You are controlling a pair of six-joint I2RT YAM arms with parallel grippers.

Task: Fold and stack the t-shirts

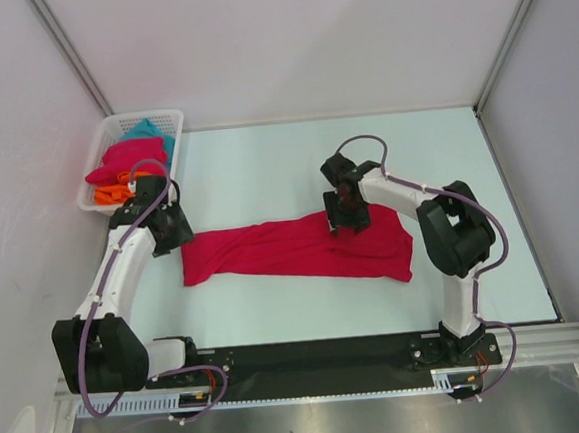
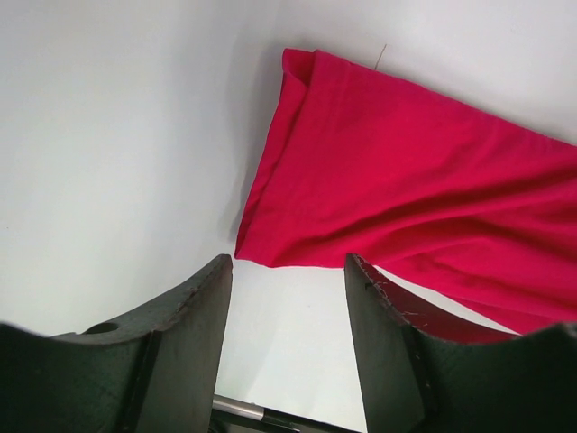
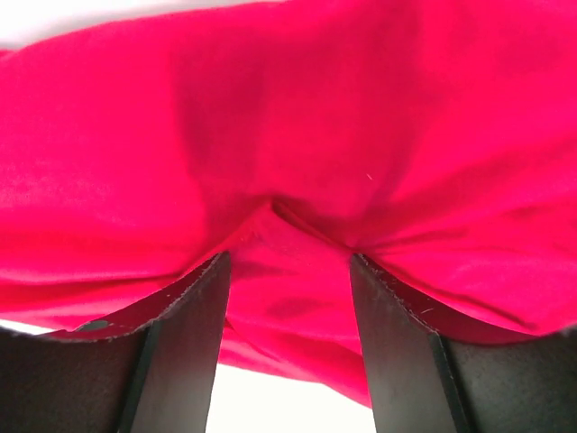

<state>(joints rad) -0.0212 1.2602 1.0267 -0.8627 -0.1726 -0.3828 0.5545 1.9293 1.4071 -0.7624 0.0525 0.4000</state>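
**One shirt spread on the desk, both sets of fingers parted**

I see a long crimson-red cloth t-shirt lying crosswise on the pale desk, between the two arms. It is rumpled, with soft creases running along its length, and its left end is doubled over on itself.

The left fingers hang just off that left end. They are parted roughly halfway, with bare desk showing in the gap – nothing held, and no cloth touching them in the wrist view.

The right fingers are down on the right part of the shirt, near its far edge. They are parted too, and a raised pucker of red cloth sits in the gap between them. They straddle it rather than clamp it. I cannot tell whether the tips press through to the desk.

At the far left corner, beside the wall, a white plastic mesh basket holds more clothes – a crumpled pink shirt in the middle, an orange shirt at the near end and a teal shirt at the far end. In the top view the left arm overlaps the basket's near corner.
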